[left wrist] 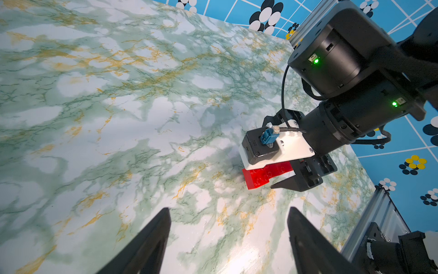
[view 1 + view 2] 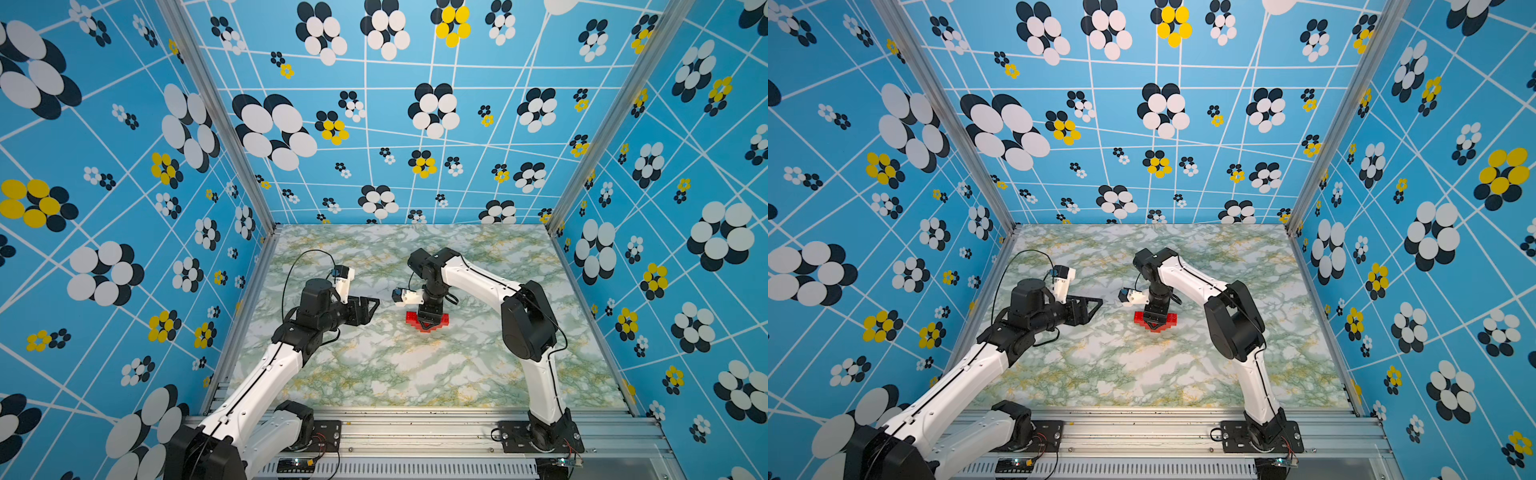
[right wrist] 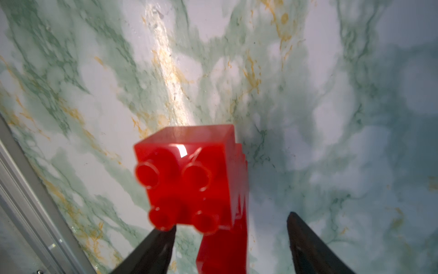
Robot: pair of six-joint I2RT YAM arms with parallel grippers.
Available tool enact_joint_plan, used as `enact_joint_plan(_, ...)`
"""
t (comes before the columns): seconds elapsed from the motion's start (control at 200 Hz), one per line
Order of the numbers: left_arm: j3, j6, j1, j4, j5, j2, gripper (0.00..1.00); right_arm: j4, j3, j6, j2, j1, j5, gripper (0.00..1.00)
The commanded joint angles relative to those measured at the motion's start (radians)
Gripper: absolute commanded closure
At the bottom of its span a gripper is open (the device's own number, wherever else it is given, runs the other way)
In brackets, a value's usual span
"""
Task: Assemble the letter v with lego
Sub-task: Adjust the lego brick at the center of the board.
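honestly, right gripper [image 3: 231, 220] is spread around the lego [image 3: 184, 170], off-centre between the jaws; closing could twist it apart.

No writing can be read with certainty. Small pale characters stand on the black camera housing [image 1: 257, 148] just beside the right jaws, and a printed strip stands on a motor casing [image 1: 373, 246]; both are too blurred to read.
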Motion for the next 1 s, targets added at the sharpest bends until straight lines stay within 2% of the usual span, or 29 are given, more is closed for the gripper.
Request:
enact_joint_plan(0.0,-0.009,0.004,0.013,0.022,0.002,0.005,0.21,0.017,-0.030,0.009,0.015,0.001,-0.031,0.26)
enact_joint_plan(0.265,-0.008,0.007,0.015,0.031,-0.002,0.013,0.21,0.039,-0.050,0.021,0.023,0.002,-0.046,0.27)
enact_joint_plan(0.39,-0.005,0.007,0.017,0.034,-0.004,0.016,0.21,0.049,-0.055,0.024,0.055,0.003,-0.057,0.41)
enact_joint_plan(0.745,-0.006,0.016,0.019,0.025,-0.007,0.013,0.22,0.056,-0.059,0.034,0.057,0.003,-0.061,0.43)
enact_joint_plan(0.775,-0.009,0.015,0.020,0.024,-0.008,0.012,0.21,0.055,-0.059,0.034,0.055,0.003,-0.062,0.48)
enact_joint_plan(0.834,-0.008,0.016,0.020,0.026,-0.009,0.012,0.21,0.051,-0.057,0.035,0.050,0.002,-0.063,0.50)
enact_joint_plan(0.854,-0.008,0.016,0.019,0.026,-0.009,0.011,0.21,0.048,-0.055,0.035,0.049,0.003,-0.066,0.53)
enact_joint_plan(0.999,-0.012,0.013,0.020,0.031,-0.009,0.011,0.21,0.016,-0.033,0.038,0.058,0.003,-0.082,0.55)
